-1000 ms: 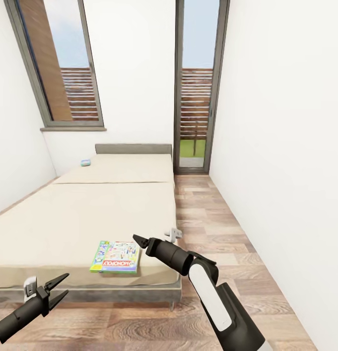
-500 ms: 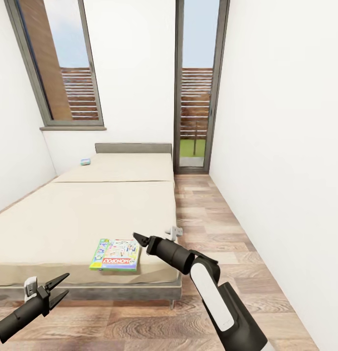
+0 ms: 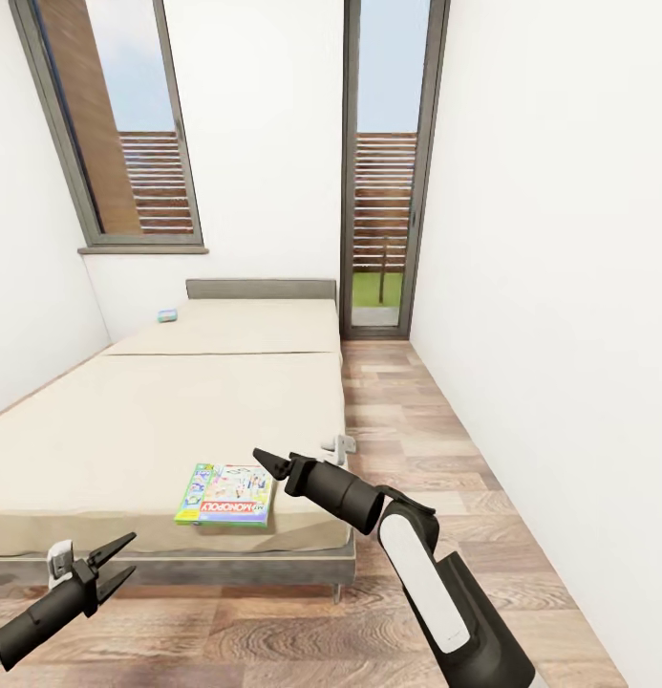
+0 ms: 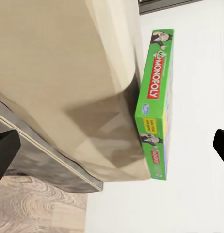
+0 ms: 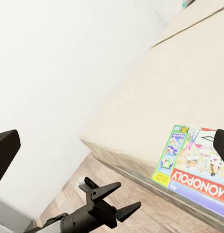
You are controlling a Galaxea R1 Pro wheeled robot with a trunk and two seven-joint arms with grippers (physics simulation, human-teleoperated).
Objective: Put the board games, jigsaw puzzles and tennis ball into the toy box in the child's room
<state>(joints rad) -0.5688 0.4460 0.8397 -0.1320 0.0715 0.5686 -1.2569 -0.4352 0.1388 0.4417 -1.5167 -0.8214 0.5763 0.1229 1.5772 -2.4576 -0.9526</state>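
Both grippers are spread apart, empty. The right gripper (image 3: 266, 465) reaches forward — just beside the Monopoly box (image 3: 226, 496) near the bed (image 3: 130, 430) edge. The left gripper (image 3: 116, 566) hangs low before the bed — fingers level.

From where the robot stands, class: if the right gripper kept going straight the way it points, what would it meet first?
Probably the left side of the bed or the wall beyond it; the open right gripper aims past the Monopoly box's far edge, though depth is unclear.

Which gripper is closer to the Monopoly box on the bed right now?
Right. The right gripper hovers open just beside the Monopoly box, at its right edge. The left gripper is open too, lower, off the bed's near edge.
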